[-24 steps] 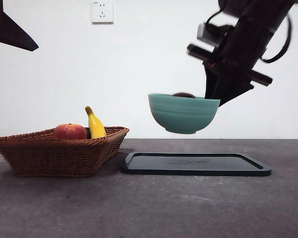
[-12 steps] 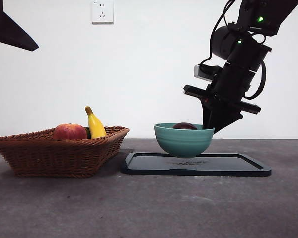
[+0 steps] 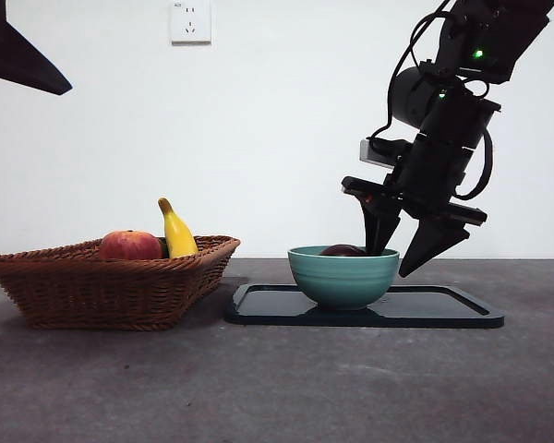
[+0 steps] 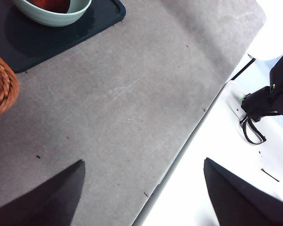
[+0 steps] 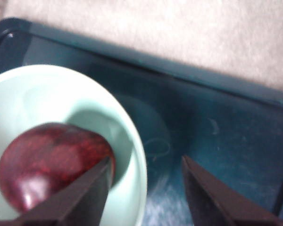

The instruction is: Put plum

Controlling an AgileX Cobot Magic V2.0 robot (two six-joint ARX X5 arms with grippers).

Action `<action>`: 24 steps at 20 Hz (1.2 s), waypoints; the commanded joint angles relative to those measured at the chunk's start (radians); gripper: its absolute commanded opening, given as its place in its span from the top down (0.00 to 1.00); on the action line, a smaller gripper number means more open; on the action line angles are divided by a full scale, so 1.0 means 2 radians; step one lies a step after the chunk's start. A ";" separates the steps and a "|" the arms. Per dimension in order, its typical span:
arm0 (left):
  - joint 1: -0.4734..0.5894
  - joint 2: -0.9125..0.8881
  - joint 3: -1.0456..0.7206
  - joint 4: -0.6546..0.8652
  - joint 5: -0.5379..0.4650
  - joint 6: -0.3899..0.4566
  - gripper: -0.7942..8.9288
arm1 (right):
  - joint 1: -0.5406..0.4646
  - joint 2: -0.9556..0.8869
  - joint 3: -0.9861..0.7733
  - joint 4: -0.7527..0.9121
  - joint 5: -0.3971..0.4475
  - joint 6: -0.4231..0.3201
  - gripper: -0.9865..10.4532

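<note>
The dark maroon plum [image 3: 342, 250] [image 5: 52, 165] lies inside a teal bowl [image 3: 342, 277] [image 5: 37, 99] that stands on the black tray [image 3: 443, 309] [image 5: 217, 141]. My right gripper [image 3: 390, 263] [image 5: 145, 159] is open and straddles the bowl's right rim, one jaw inside near the plum and one outside over the tray. My left gripper [image 4: 144, 162] hangs open and empty, high over the table's near edge; it shows in the front view only as a black tip [image 3: 18, 55] at the top left. From the left wrist view the bowl [image 4: 52, 14] and tray [image 4: 61, 35] appear far off.
A wicker basket [image 3: 111, 281] [image 4: 0, 84] stands left of the tray, holding a red-orange round fruit [image 3: 129, 245] and a yellow banana [image 3: 177, 231]. A wall socket [image 3: 190, 20] is on the white wall behind.
The right gripper lowered the bowl with the plum from mid-air onto the tray, then opened its jaws and let go of the rim.
</note>
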 commanded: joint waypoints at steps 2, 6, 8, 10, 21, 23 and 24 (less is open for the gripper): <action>-0.002 0.003 0.006 0.002 0.004 0.002 0.50 | -0.002 -0.050 0.010 0.001 0.004 0.004 0.70; -0.002 0.003 0.006 0.003 0.003 0.003 0.50 | -0.003 -0.163 0.010 -0.048 -0.013 -0.011 0.70; -0.002 0.003 0.006 0.005 0.003 0.003 0.50 | -0.001 -0.229 0.010 -0.087 -0.014 -0.019 0.70; -0.002 0.003 0.006 0.006 0.003 0.003 0.50 | -0.001 -0.291 0.010 -0.131 -0.013 -0.033 0.70; -0.002 0.003 0.006 0.006 0.004 0.003 0.50 | -0.001 -0.548 -0.078 -0.258 -0.059 -0.047 0.70; -0.002 0.003 0.006 0.006 0.003 0.002 0.50 | -0.001 -0.594 -0.131 -0.258 -0.080 -0.047 0.70; -0.002 0.003 0.006 0.006 0.004 0.002 0.50 | -0.001 -0.616 -0.158 -0.258 -0.097 -0.047 0.70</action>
